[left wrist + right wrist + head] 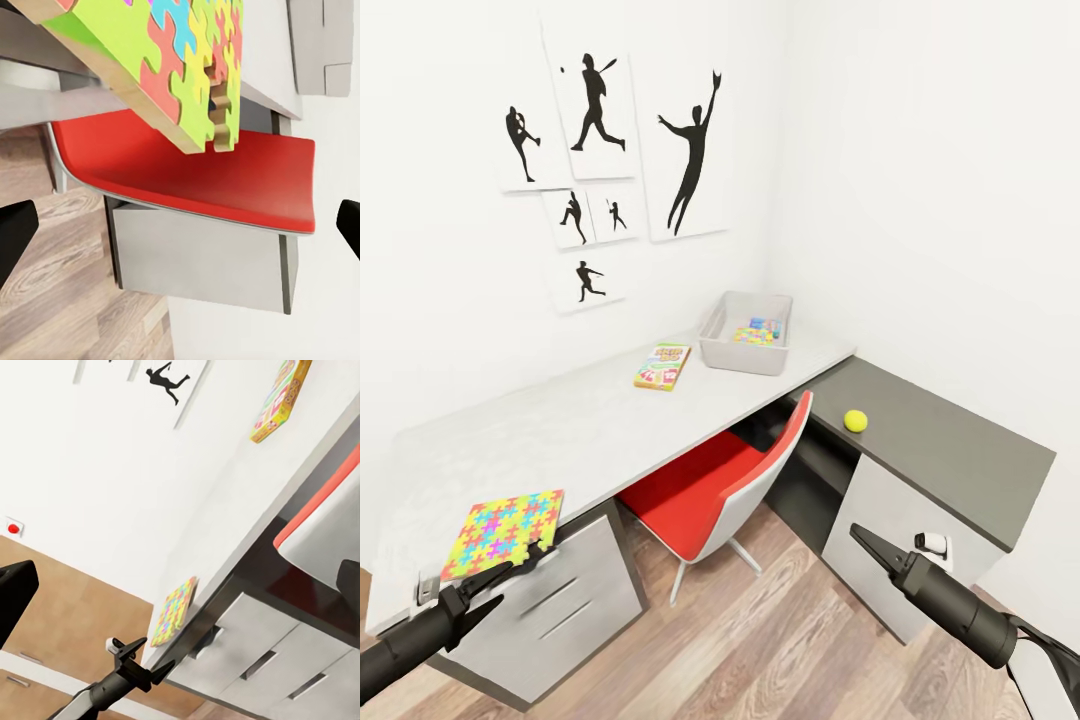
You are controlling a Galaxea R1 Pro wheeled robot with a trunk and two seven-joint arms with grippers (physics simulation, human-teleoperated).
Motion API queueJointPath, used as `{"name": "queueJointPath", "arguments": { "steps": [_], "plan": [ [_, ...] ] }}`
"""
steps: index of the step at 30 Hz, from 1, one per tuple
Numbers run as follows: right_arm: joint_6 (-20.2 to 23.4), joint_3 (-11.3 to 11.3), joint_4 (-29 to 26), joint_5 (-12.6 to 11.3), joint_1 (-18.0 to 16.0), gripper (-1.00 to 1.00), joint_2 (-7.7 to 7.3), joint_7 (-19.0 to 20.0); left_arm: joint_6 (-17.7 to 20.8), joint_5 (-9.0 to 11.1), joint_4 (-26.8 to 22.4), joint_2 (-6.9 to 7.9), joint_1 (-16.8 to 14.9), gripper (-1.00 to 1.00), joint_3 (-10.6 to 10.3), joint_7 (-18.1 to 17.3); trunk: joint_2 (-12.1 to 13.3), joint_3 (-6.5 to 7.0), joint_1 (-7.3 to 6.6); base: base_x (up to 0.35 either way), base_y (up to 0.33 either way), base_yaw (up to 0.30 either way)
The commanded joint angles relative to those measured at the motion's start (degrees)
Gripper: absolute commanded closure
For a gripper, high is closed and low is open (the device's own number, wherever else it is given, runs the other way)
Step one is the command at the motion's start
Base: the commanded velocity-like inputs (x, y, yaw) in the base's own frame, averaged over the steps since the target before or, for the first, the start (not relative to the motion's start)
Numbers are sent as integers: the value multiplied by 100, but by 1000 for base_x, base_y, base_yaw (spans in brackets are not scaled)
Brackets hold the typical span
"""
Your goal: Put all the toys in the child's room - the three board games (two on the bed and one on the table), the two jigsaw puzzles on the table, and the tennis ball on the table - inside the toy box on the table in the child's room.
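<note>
- Worktop (590, 420): long and white, running into the room's corner, with a drawer unit (560, 610) under its near end.
- Left tool (510, 565): fingers spread wide, hovering just at the near edge of a jigsaw puzzle (505, 532); nothing held. The puzzle lies tilted at the worktop's near end.
- Right tool (872, 547): fingers spread wide, empty, held over the floor near the dark grey cabinet (950, 450).
- Toy box (745, 332): light grey, at the worktop's far end, with a second puzzle (755, 336) inside.
- Skip-Bo game (662, 365): flat on the worktop, just beside the box.
- Tennis ball (855, 420): on the dark cabinet.
- Red chair (710, 495): tucked under the worktop.
</note>
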Motion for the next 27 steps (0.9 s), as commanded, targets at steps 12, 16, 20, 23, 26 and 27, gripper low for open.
{"name": "queueJointPath", "arguments": {
  "steps": [12, 16, 20, 23, 26, 27],
  "plan": [
    [33, -3, 0, -20, -3, -100, -1, 4, 29, 9, 1, 1, -4, -100, 6, -12, -4, -6, 0, 23, -17, 0],
    [33, -3, 0, -20, -3, -100, -1, 4, 29, 9, 1, 1, -4, -100, 6, -14, -4, -6, 0, 127, -84, 0],
    [29, -3, 0, -20, -3, -100, -1, 4, 27, 9, 1, 1, -4, -100, 6, -13, -4, -6, 0, 57, -39, 0],
    [27, -3, 0, -20, -3, -100, -1, 4, 26, 12, 1, 1, -4, -100, 6, -16, -4, -6, 0, 26, -18, 0],
    [27, -3, 0, -20, -3, -100, -1, 4, 26, 12, 1, 1, -4, -100, 6, -16, -4, -6, 0, 13, -9, 0],
    [27, -3, 0, -20, -3, -100, -1, 4, 26, 13, 1, 1, -4, -100, 6, -16, -4, -6, 0, 8, -6, 0]
  ]
}}
